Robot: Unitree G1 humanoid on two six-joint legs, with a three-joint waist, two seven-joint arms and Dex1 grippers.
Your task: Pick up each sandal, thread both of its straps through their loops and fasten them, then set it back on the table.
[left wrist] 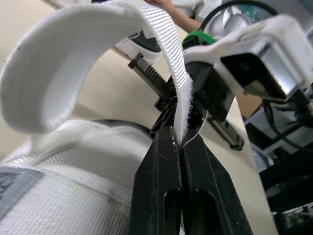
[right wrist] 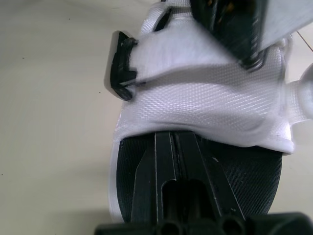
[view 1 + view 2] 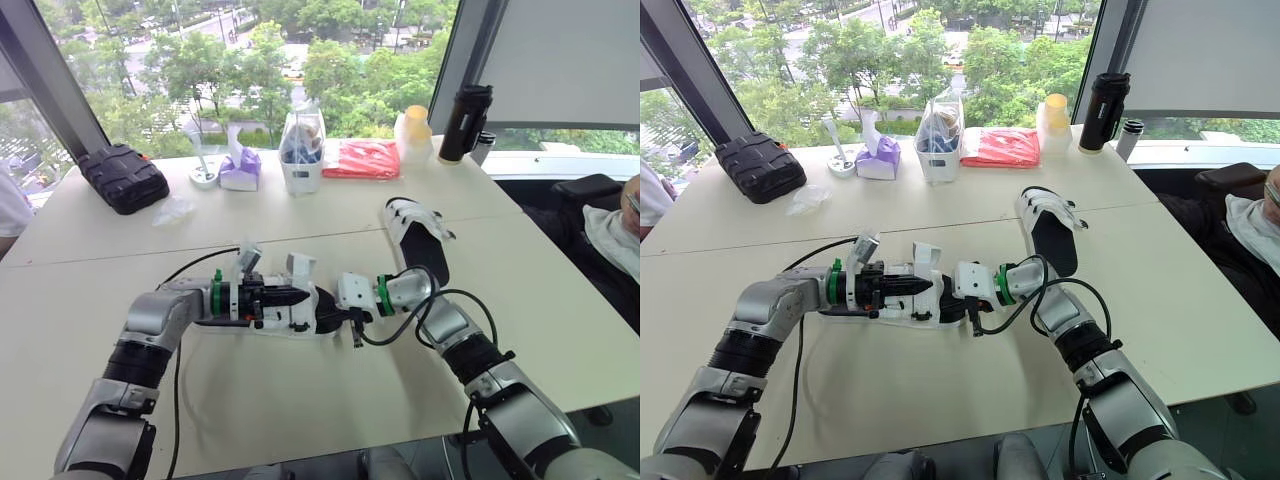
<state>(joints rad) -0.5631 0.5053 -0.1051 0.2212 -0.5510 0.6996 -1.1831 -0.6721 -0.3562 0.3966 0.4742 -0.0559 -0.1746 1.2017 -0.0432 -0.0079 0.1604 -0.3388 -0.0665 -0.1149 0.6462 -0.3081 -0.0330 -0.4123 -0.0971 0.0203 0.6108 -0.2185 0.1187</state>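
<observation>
Left tool (image 1: 178,142) clenched on tip of white strap (image 1: 58,63), strap arching above sandal (image 3: 300,318). Right tool (image 2: 173,139) closed, nothing seen between fingers, poised over black footbed (image 2: 234,176). Sandal mid-counter (image 3: 300,420), between both tools. Step apparently threading. Next move calls for guiding strap tip into black loop (image 2: 121,73), then folding back to fasten. Second sandal (image 3: 418,235) lies beyond right arm.

Cream table (image 3: 110,255), wide window (image 3: 130,40), green trees (image 3: 345,75) outside
</observation>
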